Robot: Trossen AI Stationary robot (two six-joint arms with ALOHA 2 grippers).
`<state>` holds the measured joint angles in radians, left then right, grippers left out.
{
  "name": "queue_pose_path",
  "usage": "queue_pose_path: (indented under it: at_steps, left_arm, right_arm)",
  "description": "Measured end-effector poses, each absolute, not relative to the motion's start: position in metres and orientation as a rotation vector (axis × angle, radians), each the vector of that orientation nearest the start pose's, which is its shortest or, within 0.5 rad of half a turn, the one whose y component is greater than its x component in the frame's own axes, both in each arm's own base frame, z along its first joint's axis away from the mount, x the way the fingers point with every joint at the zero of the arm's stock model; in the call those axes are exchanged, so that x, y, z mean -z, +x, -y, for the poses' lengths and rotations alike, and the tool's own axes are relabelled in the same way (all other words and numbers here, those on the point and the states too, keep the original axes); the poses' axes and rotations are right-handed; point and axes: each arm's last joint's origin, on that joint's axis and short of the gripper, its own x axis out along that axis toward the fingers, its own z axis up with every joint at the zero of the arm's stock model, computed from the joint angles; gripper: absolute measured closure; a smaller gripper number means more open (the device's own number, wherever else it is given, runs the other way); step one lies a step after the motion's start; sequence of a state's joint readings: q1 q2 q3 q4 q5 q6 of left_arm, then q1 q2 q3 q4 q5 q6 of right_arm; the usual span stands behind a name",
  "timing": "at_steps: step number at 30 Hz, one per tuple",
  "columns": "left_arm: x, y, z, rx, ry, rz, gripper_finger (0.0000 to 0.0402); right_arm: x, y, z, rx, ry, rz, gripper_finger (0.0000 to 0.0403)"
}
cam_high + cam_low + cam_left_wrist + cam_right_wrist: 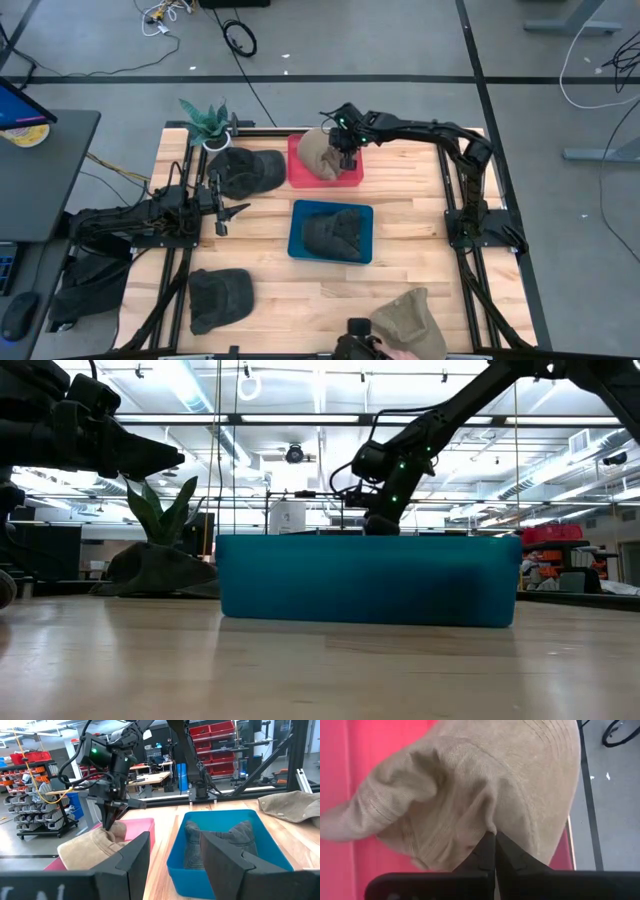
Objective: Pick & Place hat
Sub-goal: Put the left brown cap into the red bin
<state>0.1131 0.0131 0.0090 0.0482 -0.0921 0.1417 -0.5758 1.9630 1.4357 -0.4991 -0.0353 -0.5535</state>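
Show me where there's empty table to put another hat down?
The bare wood right of the blue bin, out toward the right arm's base, is the biggest free patch. Another lies between the dark cap and the tan hat along the near edge. It's crowded at the far side: plant, dark hat and red bin sit close together.

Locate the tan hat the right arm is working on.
High view: the tan hat lies in the red bin at the table's far edge, beyond the blue bin, the right gripper shut on its fabric.
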Motion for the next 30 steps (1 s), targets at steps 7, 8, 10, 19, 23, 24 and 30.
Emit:
queue_pose_path:
  at_steps: [7,8,10,19,23,24,30]
  left_arm:
    - [-0.170,0.097,-0.014,-0.208,0.142,0.029,0.0225]
    - [-0.170,0.097,-0.014,-0.208,0.142,0.030,0.0225]
    - [-0.170,0.097,-0.014,-0.208,0.142,0.029,0.0225]
    - [-0.170,0.097,-0.014,-0.208,0.142,0.029,0.0225]
    - [-0.170,0.097,-0.014,-0.208,0.142,0.029,0.0225]
    - [-0.170,0.097,-0.014,-0.208,0.142,0.030,0.0225]
    - [-0.170,0.097,-0.014,-0.208,0.142,0.029,0.0225]
  right_arm:
    - [-0.183,0.355,0.229,0.217,-0.207,-1.041,0.0403]
    - [-0.181,0.357,0.230,0.217,-0.213,-1.035,0.0403]
    - [-0.177,0.358,0.231,0.212,-0.215,-1.037,0.0403]
    - [-0.151,0.362,0.232,0.158,-0.228,-1.095,0.0403]
    - [-0.150,0.361,0.232,0.158,-0.269,-1.124,0.0403]
    - [-0.151,0.361,0.232,0.174,-0.281,-1.134,0.0403]
    - [-0.166,0.361,0.227,0.294,-0.372,-1.181,0.0384]
